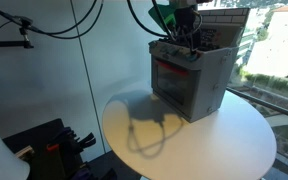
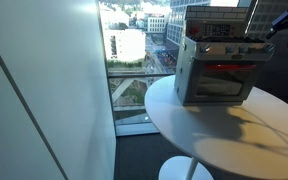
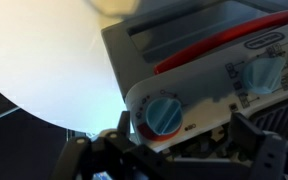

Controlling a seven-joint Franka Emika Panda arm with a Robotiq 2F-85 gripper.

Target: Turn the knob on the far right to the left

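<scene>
A grey toy oven with a red handle stands on the round white table in both exterior views (image 1: 189, 78) (image 2: 217, 72). Its control panel runs along the top front. In the wrist view a blue knob (image 3: 165, 115) with a red and white dial sits on the panel, and a further blue knob (image 3: 267, 72) shows towards the right. My gripper (image 3: 174, 152) is open, its dark fingers spread to either side just in front of the nearer knob, not touching it. In the exterior views the gripper (image 1: 189, 42) (image 2: 271, 33) is at the oven's top panel.
The white table (image 1: 224, 140) (image 2: 234, 140) extends in front of the oven. Floor-to-ceiling windows (image 2: 134, 50) stand close behind. Black cables (image 1: 54, 25) hang near the arm. Dark equipment (image 1: 54, 145) sits low beside the table.
</scene>
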